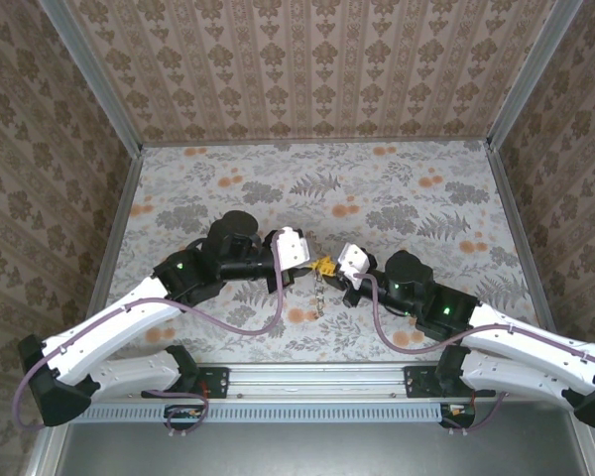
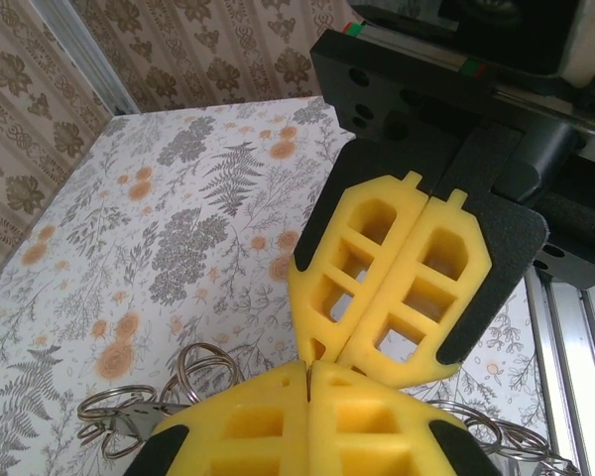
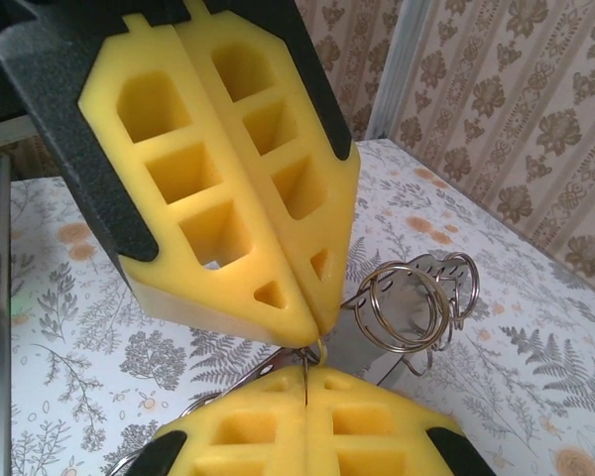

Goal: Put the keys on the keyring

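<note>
The flowered table (image 1: 228, 169) runs from the near rail (image 1: 317, 382) out to patterned walls on the far, left and right edges, and most of its surface beyond the rail lies bare, with wide room to either side of the arms and behind them toward the far wall. Both arms reach inward from the rail's two ends and meet above its middle, a short way out over the table. The left gripper (image 1: 315, 263) (image 2: 307, 397) (image 3: 312, 332) and right gripper (image 1: 330, 268) (image 2: 322, 347) (image 3: 305, 382) have their yellow fingers pressed fully together and stand tip to tip, touching. The keyring (image 1: 320, 293) (image 2: 193, 372) (image 3: 416, 302), a bunch of thin silvery hoops, hangs at that meeting point on the rail side; which pair of fingers pinches it cannot be told
</note>
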